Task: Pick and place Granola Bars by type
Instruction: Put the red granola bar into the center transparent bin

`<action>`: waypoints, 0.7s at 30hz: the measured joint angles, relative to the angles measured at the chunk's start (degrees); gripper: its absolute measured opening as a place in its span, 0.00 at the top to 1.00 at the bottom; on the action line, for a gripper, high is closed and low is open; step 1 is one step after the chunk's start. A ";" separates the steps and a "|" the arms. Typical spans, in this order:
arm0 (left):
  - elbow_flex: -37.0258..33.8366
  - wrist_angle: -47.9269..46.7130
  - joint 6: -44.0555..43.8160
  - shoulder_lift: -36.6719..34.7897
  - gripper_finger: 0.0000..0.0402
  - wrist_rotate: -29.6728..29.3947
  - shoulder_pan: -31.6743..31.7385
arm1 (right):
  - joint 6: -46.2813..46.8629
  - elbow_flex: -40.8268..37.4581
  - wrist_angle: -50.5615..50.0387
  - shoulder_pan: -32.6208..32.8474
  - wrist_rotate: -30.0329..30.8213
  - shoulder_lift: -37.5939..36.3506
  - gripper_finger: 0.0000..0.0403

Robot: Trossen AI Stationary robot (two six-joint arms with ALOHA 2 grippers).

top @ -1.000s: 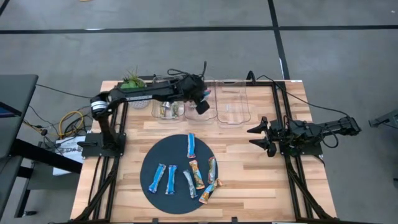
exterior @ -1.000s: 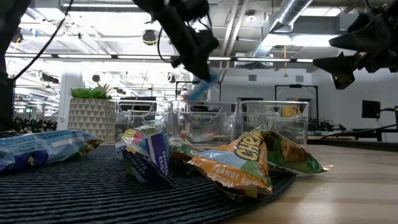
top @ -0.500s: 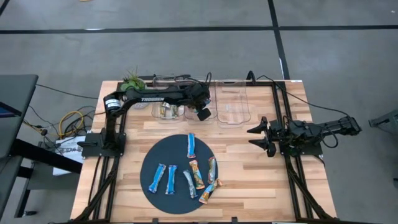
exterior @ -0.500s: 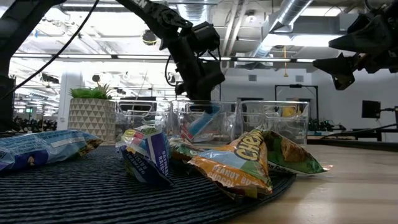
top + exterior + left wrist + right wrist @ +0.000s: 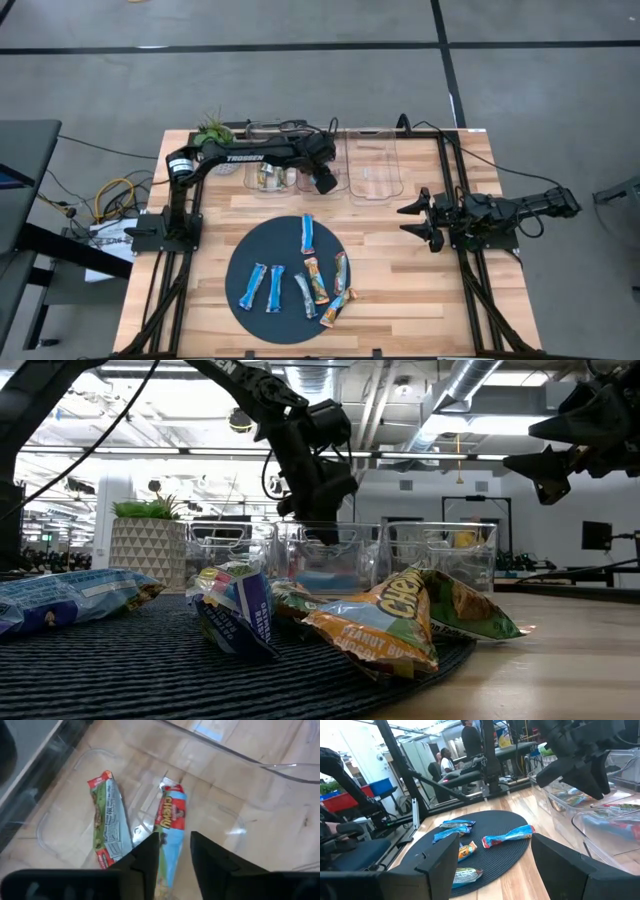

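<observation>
The left gripper [image 5: 325, 183] hangs over the middle bin [image 5: 322, 190] at the back of the desk [image 5: 400, 280]. Its fingers [image 5: 145, 862] stand a little apart and grasp nothing. Just under them a blue bar [image 5: 169, 835] lies on the floor of this bin, and a silver bar [image 5: 106, 817] lies beside it. More bars lie in the bin at the left [image 5: 268, 178]. Seven bars [image 5: 308, 234] rest on the round dark mat [image 5: 250, 255] at the front. The right gripper [image 5: 412, 222] waits above the right side of the desk, its fingers spread wide and empty.
</observation>
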 joint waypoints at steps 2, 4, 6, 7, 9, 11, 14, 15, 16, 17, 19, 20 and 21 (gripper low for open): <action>0.00 0.32 0.64 0.00 0.70 0.46 0.04 | 0.00 0.01 0.00 0.01 0.00 0.00 0.40; 0.00 0.97 1.79 -0.02 0.68 0.96 0.06 | 0.00 0.01 0.00 0.02 0.00 0.00 0.40; 0.00 1.80 2.05 -0.38 0.67 1.03 -0.05 | 0.00 0.01 0.00 0.02 0.00 0.00 0.40; 0.41 1.91 2.09 -0.56 0.67 0.99 -0.18 | 0.00 0.02 0.00 0.00 0.00 0.00 0.40; 1.80 1.96 2.48 -1.07 0.67 1.01 -0.35 | 0.00 0.00 0.02 0.02 -0.02 0.00 0.40; 3.96 1.91 4.33 -1.34 0.67 0.99 -0.74 | 0.00 0.02 0.00 0.02 -0.04 0.00 0.40; 6.75 0.23 9.57 -2.03 0.68 1.02 -1.56 | 0.00 0.02 0.01 0.01 -0.04 0.00 0.40; 7.56 0.38 11.75 -2.35 0.69 1.02 -2.05 | 0.00 0.02 0.00 0.02 -0.04 0.00 0.40; 8.14 0.38 13.90 -2.85 0.69 1.05 -2.57 | -0.02 0.02 0.02 0.02 -0.04 0.00 0.40; 8.66 -0.09 16.22 -3.48 0.70 1.06 -3.22 | -0.02 0.00 0.02 0.02 -0.04 0.00 0.40; 9.45 -0.33 21.07 -4.70 0.70 1.09 -4.61 | -0.01 0.01 0.00 0.02 -0.07 0.00 0.40; 9.57 -0.67 23.47 -5.33 0.71 1.09 -5.37 | -0.01 0.00 0.00 0.02 -0.04 -0.02 0.40; 9.60 -1.36 25.67 -6.11 0.71 1.09 -6.11 | -0.01 0.01 0.00 0.01 -0.04 -0.01 0.40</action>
